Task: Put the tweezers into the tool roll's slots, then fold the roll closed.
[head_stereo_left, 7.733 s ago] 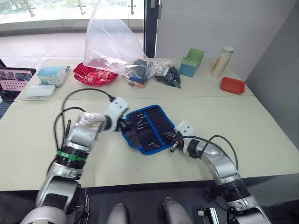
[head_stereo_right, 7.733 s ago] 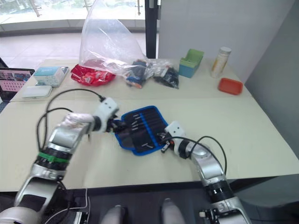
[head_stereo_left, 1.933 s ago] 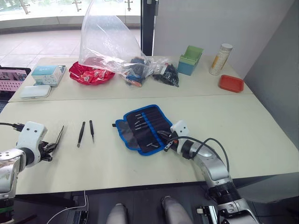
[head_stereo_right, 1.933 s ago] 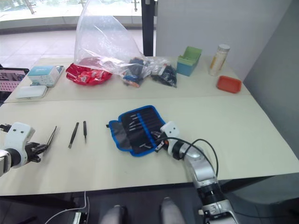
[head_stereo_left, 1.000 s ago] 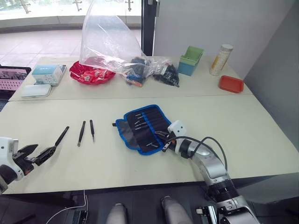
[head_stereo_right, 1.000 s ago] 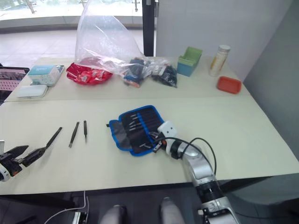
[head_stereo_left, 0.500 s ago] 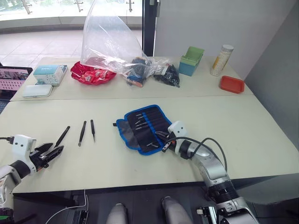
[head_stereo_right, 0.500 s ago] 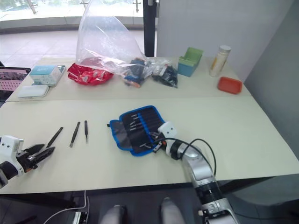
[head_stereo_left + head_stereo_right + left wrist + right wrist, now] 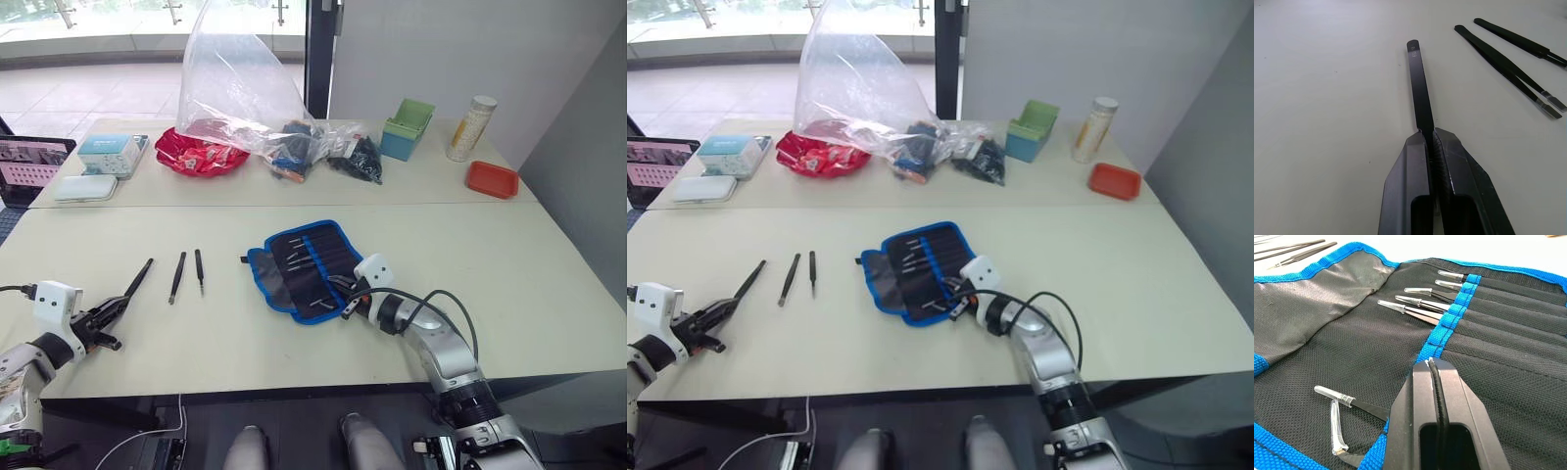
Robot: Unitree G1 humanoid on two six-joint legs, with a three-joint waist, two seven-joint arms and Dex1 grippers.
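Observation:
The tool roll [image 9: 309, 269] lies open mid-table, dark fabric with a blue border, and several tweezers with clear-capped tips [image 9: 1415, 308] sit in its slots. My right gripper [image 9: 346, 305] is shut and rests on the roll's near right part, its tips at the blue stitched band [image 9: 1429, 363]. Far left, near the table's front edge, my left gripper [image 9: 120, 308] is shut on the near end of one black tweezer [image 9: 1419, 83], which lies on the table. Two more tweezers [image 9: 177, 277] [image 9: 199, 270] lie side by side just right of it.
On the back table stand a clear plastic bag [image 9: 235, 88], a red dish of packets [image 9: 201, 157], a green box [image 9: 409, 127], a canister [image 9: 472, 125] and a red tray [image 9: 491, 179]. White boxes [image 9: 106, 155] and a tablet [image 9: 34, 164] sit at the far left.
My left gripper moved left to the leftmost tweezer and its fingers closed from wide open onto its near end. The right gripper stayed put on the roll.

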